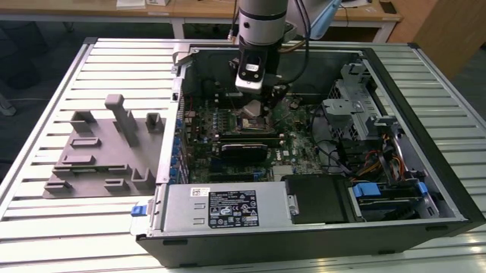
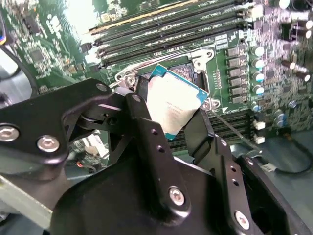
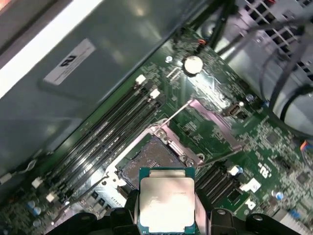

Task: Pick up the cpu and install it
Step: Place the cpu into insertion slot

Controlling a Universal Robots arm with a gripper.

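so i've got the gripper (image 2: pixel 170 110) clamped on the cpu (image 3: pixel 166 203) by its edges, hovering just above the open socket (image 3: pixel 149 164), upper middle of the exterior view. load plate (image 3: pixel 215 122) is flipped back, so nothing covers the seat.

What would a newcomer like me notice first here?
The pale silver cpu stands out, pinched by the gripper close to the open socket. In the exterior view the arm reaches into an open computer case on a slatted table, with grey fixture blocks at the exterior view's left.
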